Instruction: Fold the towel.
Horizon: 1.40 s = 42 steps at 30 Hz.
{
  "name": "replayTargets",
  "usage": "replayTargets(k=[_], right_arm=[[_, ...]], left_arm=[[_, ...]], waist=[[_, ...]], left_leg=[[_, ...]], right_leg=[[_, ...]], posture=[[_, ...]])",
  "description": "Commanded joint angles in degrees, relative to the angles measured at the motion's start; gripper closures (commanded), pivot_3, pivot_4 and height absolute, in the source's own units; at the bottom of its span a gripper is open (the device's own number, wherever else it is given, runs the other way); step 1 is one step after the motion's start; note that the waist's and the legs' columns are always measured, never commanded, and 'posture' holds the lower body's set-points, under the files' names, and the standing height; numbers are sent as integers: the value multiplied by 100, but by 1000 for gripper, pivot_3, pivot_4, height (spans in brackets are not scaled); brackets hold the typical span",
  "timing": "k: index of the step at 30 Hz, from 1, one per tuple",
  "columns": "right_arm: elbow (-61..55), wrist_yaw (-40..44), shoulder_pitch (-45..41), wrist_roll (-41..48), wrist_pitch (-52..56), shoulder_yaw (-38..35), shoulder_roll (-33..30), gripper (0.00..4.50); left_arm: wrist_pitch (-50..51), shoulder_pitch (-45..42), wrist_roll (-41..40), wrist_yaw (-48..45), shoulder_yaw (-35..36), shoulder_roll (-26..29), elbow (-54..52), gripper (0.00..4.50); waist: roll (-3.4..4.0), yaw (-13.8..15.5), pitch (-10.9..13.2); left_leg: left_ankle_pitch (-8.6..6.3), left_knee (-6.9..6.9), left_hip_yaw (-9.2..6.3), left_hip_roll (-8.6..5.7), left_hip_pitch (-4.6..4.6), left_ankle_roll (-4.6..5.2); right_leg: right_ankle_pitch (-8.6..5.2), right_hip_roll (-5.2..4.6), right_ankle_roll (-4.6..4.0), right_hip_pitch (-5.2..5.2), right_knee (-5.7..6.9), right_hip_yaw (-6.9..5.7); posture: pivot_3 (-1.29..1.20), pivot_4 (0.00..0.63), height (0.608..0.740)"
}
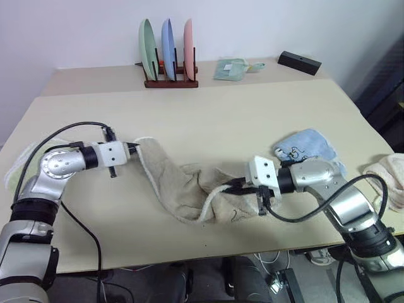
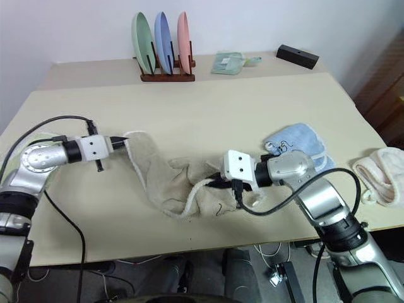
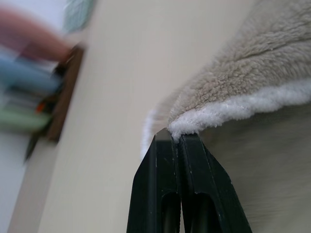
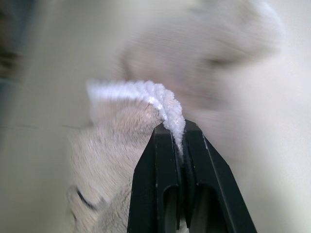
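Observation:
The towel [image 1: 183,183], beige terry with white corded edging, lies crumpled in a strip across the front of the table [image 1: 208,120]. My left gripper [image 1: 134,148] is shut on the towel's left end, pinching the white edging [image 3: 233,109] at its fingertips. My right gripper [image 1: 235,187] points left and is shut on the white edging [image 4: 165,104] at the towel's right end, which is lifted slightly. A small dark mark [image 1: 235,214] shows on the cloth below the right gripper.
A light blue cloth [image 1: 309,146] lies just behind my right arm, and a pale rolled towel [image 1: 388,173] sits at the table's right edge. At the back stand a plate rack [image 1: 169,47], a folded light green cloth [image 1: 230,68] and a black box [image 1: 299,62].

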Motion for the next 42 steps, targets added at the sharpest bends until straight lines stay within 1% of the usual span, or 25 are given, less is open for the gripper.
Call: replayTargets(k=[1,3,5,7,9,11,12,13,15,17,21,22,24,25,26,28,31,33,35,37,40,42], right_arm=[[960,-492,-843,-522,-754,-438,-72,4500],[1627,-765,-1283,-810,-1207,-497,-40,4500],[2581,-1297,-1935,-1277,-1869,-515,-11,4500],[3303,-1780,-2468,-1589,-2358,-568,30,4500],[3746,-2053,-2804,-1710,-2740,-634,66,4500],[4020,-2278,-3100,-1718,-3047,-754,94,4500],[4047,-2318,-3159,-1681,-3154,-802,97,4500],[4018,-2303,-3159,-1626,-3235,-839,96,4500],[3773,-2122,-2993,-1416,-3250,-925,92,4500],[3425,-1802,-2650,-1149,-3116,-969,58,4500],[2461,-971,-1681,-551,-2485,-973,-135,4500],[2169,-745,-1374,-349,-2211,-988,-218,4500],[1526,-207,-592,30,-1544,-955,-518,4500],[1266,-44,-306,204,-1193,-958,-627,4500],[1020,122,-23,359,-885,-965,-769,4500],[694,375,366,503,-549,-968,-1015,4500],[405,700,809,705,-147,-1032,-1322,4500],[306,792,972,810,8,-1109,-1446,4500],[237,945,1210,846,45,-1201,-1608,4500],[151,1114,1432,965,151,-1317,-1778,4500],[162,1150,1458,1017,184,-1380,-1804,4500],[287,1073,1324,926,107,-1327,-1705,4500]], left_arm=[[1114,-627,-493,389,556,-26,-139,4434],[1356,-972,-353,562,532,-53,-3,4434],[1497,-1651,-196,932,518,-131,380,4434],[1436,-2227,-27,1254,490,-160,726,4434],[1280,-2613,163,1491,439,-116,996,4434],[1108,-2967,363,1669,389,26,1235,4434],[1035,-3053,432,1684,372,113,1309,4434],[962,-3065,452,1639,371,189,1335,4434],[853,-2890,423,1422,383,381,1253,4434],[750,-2493,270,1083,447,595,1023,4434],[880,-1309,-296,205,688,962,198,4434],[1058,-800,-586,-131,816,1053,-224,4434],[1841,707,-1356,-851,1260,1269,-1491,4434],[2135,1443,-1595,-1099,1478,1370,-2100,4434],[2526,2147,-1793,-1269,1723,1449,-2715,4434],[3185,3080,-2061,-1431,2123,1524,-3591,4434],[4149,4269,-2297,-1553,2794,1454,-4706,4434],[4565,4773,-2367,-1540,3147,1340,-5227,4434],[4832,5426,-2332,-1555,3584,1103,-5806,4434],[5269,6038,-2504,-1553,4027,797,-6389,4434],[5591,6519,-2529,-1659,4284,659,-6759,4434],[5468,6580,-2384,-1678,4246,659,-6744,4434]], waist=[[-5,25,3],[-11,64,5],[-13,56,4],[-18,37,9],[-18,1,8],[-17,-63,8],[-17,-109,8],[-17,-146,8],[-15,-226,7],[-14,-290,7],[-7,-297,4],[-6,-288,5],[-1,-282,7],[2,-289,7],[7,-271,11],[7,-236,15],[3,-101,20],[11,-57,27],[19,-44,30],[18,-48,31],[15,-59,30],[18,-50,29]], left_leg=[[0,0,0,0,-1,0],[1,4,-3,-4,-2,-1],[-1,3,-6,-8,-1,2],[-1,1,-2,-10,-6,2],[0,2,4,-11,-34,1],[0,-5,4,-10,-45,0],[2,-3,4,-9,-71,-2],[3,0,4,-9,-92,-4],[3,-6,5,-9,-90,-5],[3,-6,3,-9,-92,-5],[3,-7,2,-6,-90,-4],[2,-1,2,-6,-89,-3],[-1,1,2,-8,-92,2],[-2,-3,4,-6,-95,5],[-7,-2,4,-5,-92,12],[-12,3,7,-6,-97,17],[-15,19,9,-5,-77,20],[-30,15,7,0,-38,46],[-33,1,6,2,21,50],[-36,0,9,2,23,53],[-32,0,11,4,18,41],[-35,1,11,7,21,45]], right_leg=[[0,1,0,0,0,0],[0,3,0,5,0,-10],[0,-1,1,7,-1,-15],[0,-4,1,1,-2,-17],[2,-8,1,-26,0,-19],[2,-10,1,-45,2,-20],[2,-12,1,-68,7,-21],[2,-14,1,-90,12,-21],[3,-14,0,-95,12,-21],[3,-14,0,-96,12,-22],[3,-11,0,-95,13,-18],[3,-13,0,-95,18,-17],[4,-15,-1,-96,22,-8],[4,-13,-1,-101,16,-3],[4,-15,-1,-100,23,1],[4,-14,-2,-95,6,3],[6,-13,-4,-70,2,4],[5,-9,-5,-30,-2,0],[3,-9,-5,21,-11,-3],[1,-10,-3,23,-15,-4],[2,-9,-3,16,-16,-3],[3,-8,-6,19,-15,-4]], posture=[[0,150,733],[0,150,733],[0,150,733],[0,150,733],[0,150,733],[0,150,733],[0,150,733],[0,150,733],[0,150,733],[0,150,733],[0,150,733],[0,150,733],[0,150,733],[0,150,733],[0,150,733],[0,150,733],[0,150,733],[0,150,733],[0,150,733],[0,150,733],[0,150,733],[0,150,733]])
